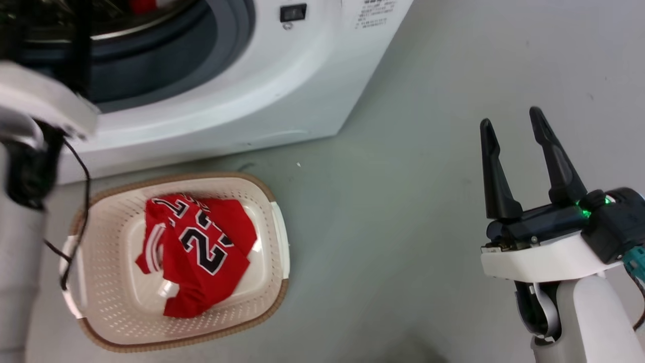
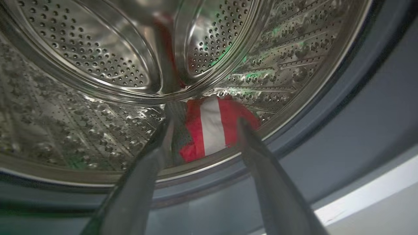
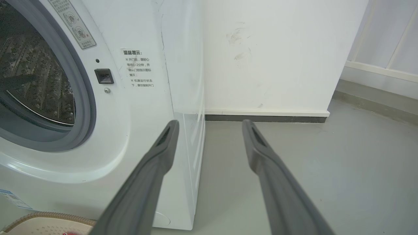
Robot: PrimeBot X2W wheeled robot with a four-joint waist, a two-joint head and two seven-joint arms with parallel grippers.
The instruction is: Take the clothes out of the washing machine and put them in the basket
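The washing machine (image 1: 262, 96) stands open at the upper left, with its steel drum (image 2: 81, 65) in the left wrist view. A red garment with a broad white stripe (image 2: 214, 114) lies at the drum's front lip. My left gripper (image 2: 206, 125) is open at the porthole, its fingers on either side of that garment in the view, not closed on it. The basket (image 1: 279, 237) sits on the floor before the machine and holds the red "23" garment (image 1: 201, 252). My right gripper (image 1: 511, 123) hovers open and empty over the floor to the right, also seen at right gripper (image 3: 210, 125).
My left forearm (image 1: 20, 262) rises at the left edge, with a black cable (image 1: 80, 201) hanging over the basket's left rim. A white wall (image 3: 267, 55) with a dark baseboard stands to the right of the machine. Grey floor (image 1: 403, 227) lies between the basket and the right gripper.
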